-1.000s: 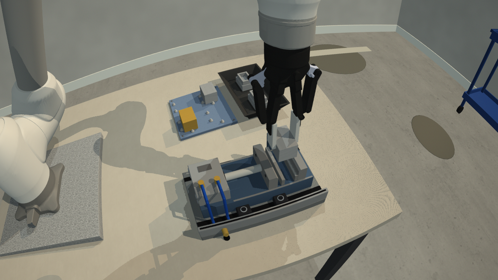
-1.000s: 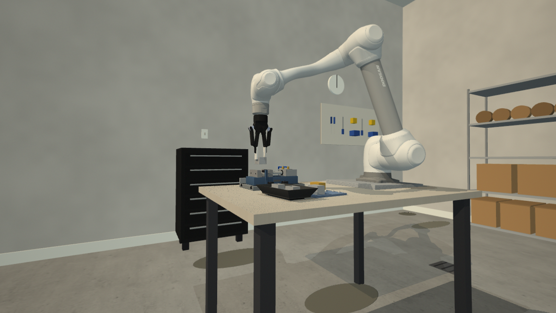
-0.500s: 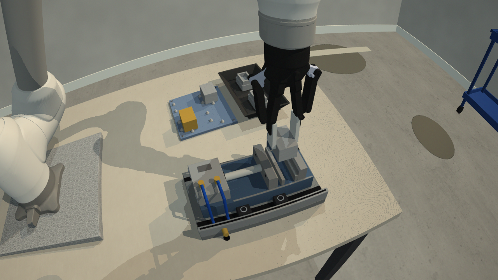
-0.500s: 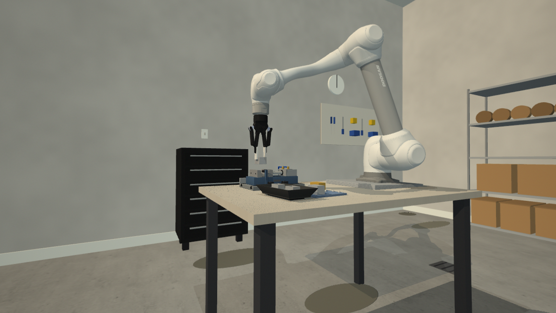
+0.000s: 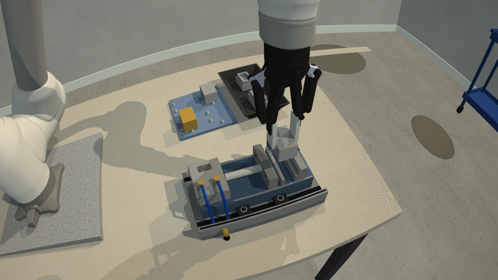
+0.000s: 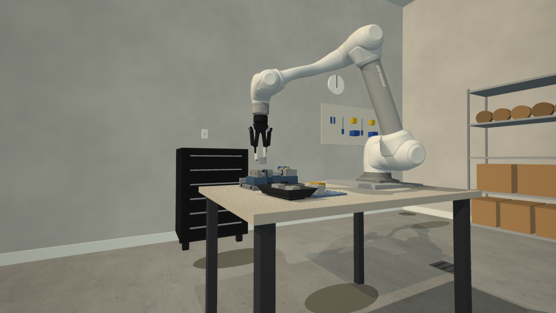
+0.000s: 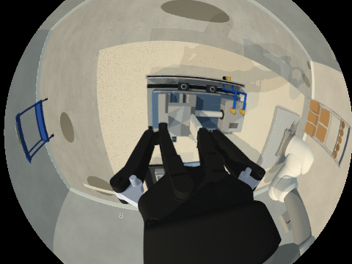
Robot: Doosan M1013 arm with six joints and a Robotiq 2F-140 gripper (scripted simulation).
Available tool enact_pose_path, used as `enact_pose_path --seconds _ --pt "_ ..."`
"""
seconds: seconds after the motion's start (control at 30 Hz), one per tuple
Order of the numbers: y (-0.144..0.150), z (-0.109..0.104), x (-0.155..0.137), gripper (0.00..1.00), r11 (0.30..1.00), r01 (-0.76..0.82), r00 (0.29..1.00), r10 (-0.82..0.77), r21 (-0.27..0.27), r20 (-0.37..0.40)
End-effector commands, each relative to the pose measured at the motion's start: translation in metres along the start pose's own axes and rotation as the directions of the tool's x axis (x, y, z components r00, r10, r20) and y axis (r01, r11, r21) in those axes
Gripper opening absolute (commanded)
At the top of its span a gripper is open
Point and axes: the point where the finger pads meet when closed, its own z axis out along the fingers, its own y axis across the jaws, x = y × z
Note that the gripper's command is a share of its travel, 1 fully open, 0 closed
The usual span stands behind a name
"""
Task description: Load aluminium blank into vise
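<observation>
My gripper (image 5: 283,133) is shut on a grey aluminium blank (image 5: 284,143) and holds it above the far end of the vise's opening (image 5: 286,170). It also shows in the exterior view (image 6: 261,158), a little above the vise (image 6: 268,178). In the wrist view the blank (image 7: 179,122) sits between my fingers over the vise (image 7: 196,105). Another aluminium blank (image 5: 208,92) and a brass blank (image 5: 188,118) stand on the blue infeed plate (image 5: 202,113). The black outfeed tray (image 5: 249,90) holds a finished part (image 5: 242,79); a second one is mostly hidden behind my fingers.
The block with two blue hoses (image 5: 209,177) and the piston rod (image 5: 242,172) lie left of the moving jaw (image 5: 264,160). The arm's base (image 5: 24,139) stands on a grey pad at the left. The table edge runs well to the right of the vise.
</observation>
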Motion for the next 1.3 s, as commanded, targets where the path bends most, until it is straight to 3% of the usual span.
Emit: enact_pose_path --seconds 0.0,1.27 --pt "0.0 0.0 0.0 0.0 1.0 0.0 1.0 0.0 0.0 0.0" --pt "0.0 0.019 0.0 0.0 1.0 0.001 1.0 -0.001 0.0 0.0"
